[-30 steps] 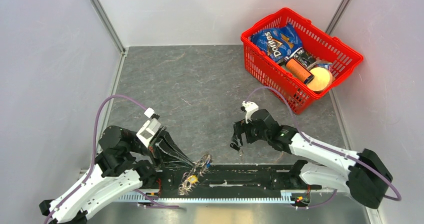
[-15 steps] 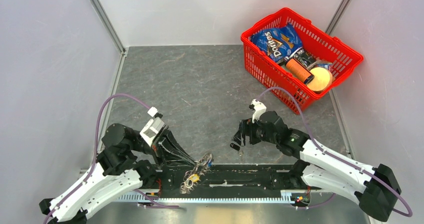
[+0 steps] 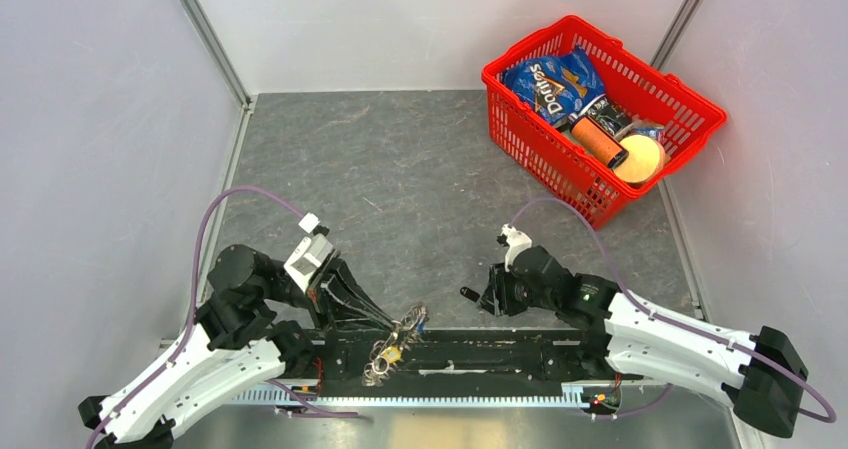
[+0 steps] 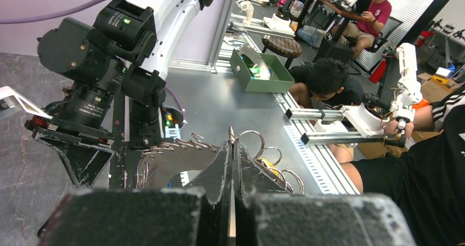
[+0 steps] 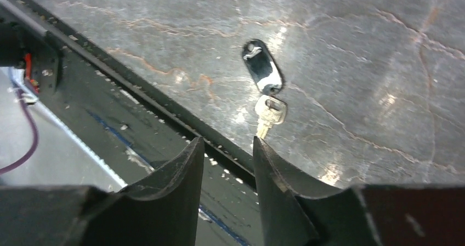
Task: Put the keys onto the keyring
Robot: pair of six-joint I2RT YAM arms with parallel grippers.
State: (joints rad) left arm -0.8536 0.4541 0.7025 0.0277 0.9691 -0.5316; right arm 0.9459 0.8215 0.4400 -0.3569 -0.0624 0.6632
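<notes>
The keyring (image 3: 408, 323) hangs at the near edge of the mat, a bunch of silver rings and keys with a yellow-gold key (image 3: 392, 350) among them. My left gripper (image 3: 396, 325) is shut on it. In the left wrist view its fingers (image 4: 222, 164) are pressed together on a thin metal edge, with wire loops of the keyring (image 4: 262, 148) fanning out on both sides. A black-headed key (image 5: 263, 70) with a silver blade lies flat on the mat. My right gripper (image 5: 226, 144) hovers low just short of that key (image 3: 467, 293), jaws apart and empty.
A red basket (image 3: 512, 119) with a Doritos bag, an orange can and a yellow ball stands at the back right. The black base rail (image 3: 480, 354) runs along the near edge, right beside the loose key. Grey walls close in both sides.
My right arm has moved nearer to the front rail, and its jaws have narrowed. The left gripper and keyring have hardly moved.
</notes>
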